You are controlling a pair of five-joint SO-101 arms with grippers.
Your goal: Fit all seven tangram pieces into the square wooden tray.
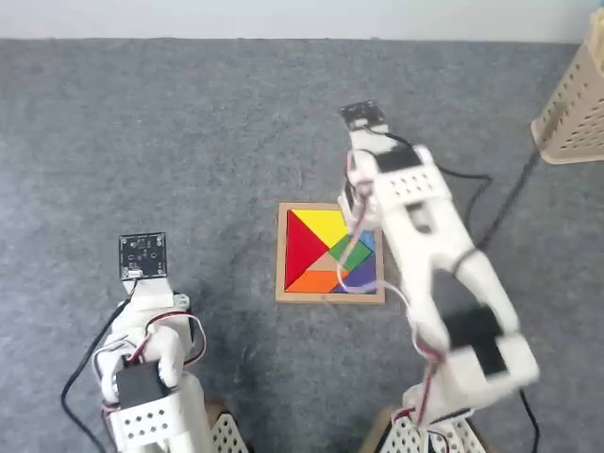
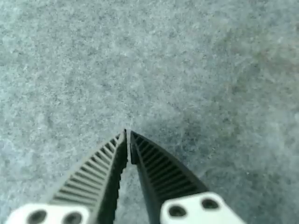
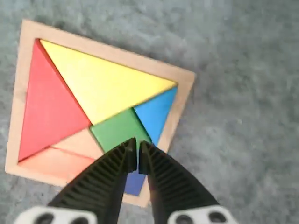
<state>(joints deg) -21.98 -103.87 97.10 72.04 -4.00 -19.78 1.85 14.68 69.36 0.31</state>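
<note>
My left gripper (image 2: 127, 133) hung over bare grey carpet-like table cover (image 2: 187, 70), its two ribbed fingers drawn together with only a hairline between the tips and nothing held. In the high view my left arm (image 1: 151, 349) sat in the lower left of the frame, well apart from the puzzle.

My right gripper (image 3: 137, 141) was also pressed together and held nothing. Its tips stood over the near corner of the green square piece (image 3: 119, 130), though I could not tell whether they touched it. In the high view my right arm (image 1: 425, 236) reached up from the lower right of the frame and covered the tray's right edge.

The square wooden tray (image 1: 281, 255) lay flat on the cover near the centre of the frame. Inside it the large red triangle (image 1: 304, 250) filled the left side and the large yellow triangle (image 1: 326, 226) the top, the two meeting along a long edge. The green square sat near the middle, with a small blue triangle (image 1: 366, 241) just beside it at the right wall. An orange piece (image 1: 311, 280) lay along the bottom wall and a purple-blue piece (image 1: 360, 276) at the lower right corner. Between red, green and orange was a pale tan triangular patch (image 3: 79, 142), and I could not tell whether it was a piece or bare tray floor.

A beige perforated basket (image 1: 576, 104) stood at the upper right edge.
</note>
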